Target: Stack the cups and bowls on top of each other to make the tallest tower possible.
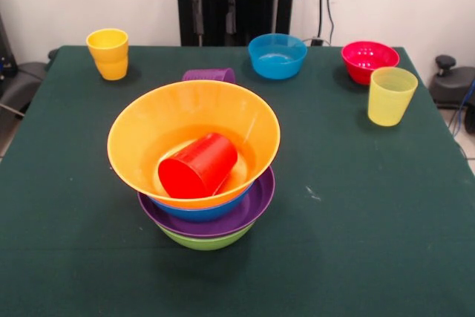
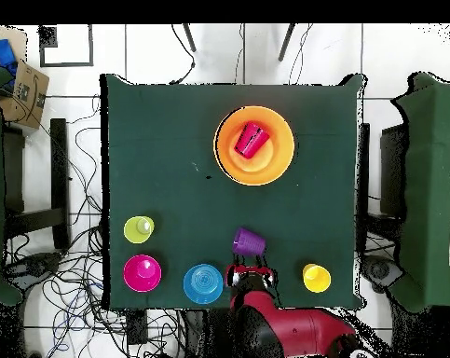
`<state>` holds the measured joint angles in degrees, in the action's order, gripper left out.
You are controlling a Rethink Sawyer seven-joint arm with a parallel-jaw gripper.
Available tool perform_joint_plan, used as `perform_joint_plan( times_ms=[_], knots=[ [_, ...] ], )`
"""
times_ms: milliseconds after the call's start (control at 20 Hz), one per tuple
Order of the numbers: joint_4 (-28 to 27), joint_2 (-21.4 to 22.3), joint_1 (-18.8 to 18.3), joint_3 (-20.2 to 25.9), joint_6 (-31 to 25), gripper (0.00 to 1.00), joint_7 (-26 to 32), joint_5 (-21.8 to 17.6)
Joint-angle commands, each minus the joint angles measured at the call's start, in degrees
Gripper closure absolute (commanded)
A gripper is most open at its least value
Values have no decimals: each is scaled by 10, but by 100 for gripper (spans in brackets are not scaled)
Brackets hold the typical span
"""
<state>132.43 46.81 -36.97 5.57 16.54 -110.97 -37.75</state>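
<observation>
The tower stands mid-table: a green bowl [image 1: 208, 240], a purple bowl [image 1: 245, 209], a blue bowl [image 1: 200, 211] and a wide orange bowl [image 1: 148, 128] on top. A red cup [image 1: 198, 165] lies on its side inside the orange bowl. A purple cup [image 1: 209, 75] sits behind the tower, partly hidden by it. My gripper [image 1: 214, 31] is open and empty at the table's robot-side edge, just short of the purple cup [image 2: 249, 241]. It also shows in the overhead view [image 2: 250, 272].
Along the robot's side stand an orange-yellow cup [image 1: 108, 53], a small translucent blue bowl [image 1: 277, 55], a red-pink bowl [image 1: 369, 61] and a pale yellow cup [image 1: 391, 96]. The table [image 1: 356, 228] has a dark green cloth.
</observation>
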Motion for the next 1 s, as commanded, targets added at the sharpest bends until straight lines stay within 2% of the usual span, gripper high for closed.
perform_joint_plan(
  times_ms=[50, 200, 400, 600, 1000],
  knots=[
    [28, 51, -17, 119, -107, 0, -50, 15],
    [37, 70, -34, 144, -126, 0, -49, 24],
    [72, 130, -85, 222, -181, 0, -35, 64],
    [90, 169, -116, 274, -212, 0, -20, 103],
    [80, 173, -114, 279, -222, 0, -18, 109]
  ],
)
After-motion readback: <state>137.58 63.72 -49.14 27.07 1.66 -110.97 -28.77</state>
